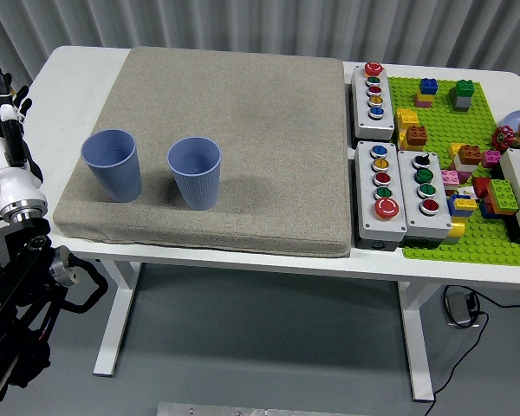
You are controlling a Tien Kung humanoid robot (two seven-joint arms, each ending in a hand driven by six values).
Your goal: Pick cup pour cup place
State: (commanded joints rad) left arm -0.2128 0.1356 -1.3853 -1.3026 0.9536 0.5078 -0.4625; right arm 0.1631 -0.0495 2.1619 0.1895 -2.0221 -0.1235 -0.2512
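Two blue cups (112, 164) (195, 172) stand upright, apart, on the grey mat (243, 104); left of the mat, the left hand (4, 121) hovers, fingers extended, empty.

A grey mat (243, 130) covers the white surface (74, 78); button boxes (373, 91) and a green brick baseplate (477, 238) lie right.

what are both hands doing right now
Left hand: open, holding nothing, at the table's left edge, apart from both cups.
Right hand: not in view.
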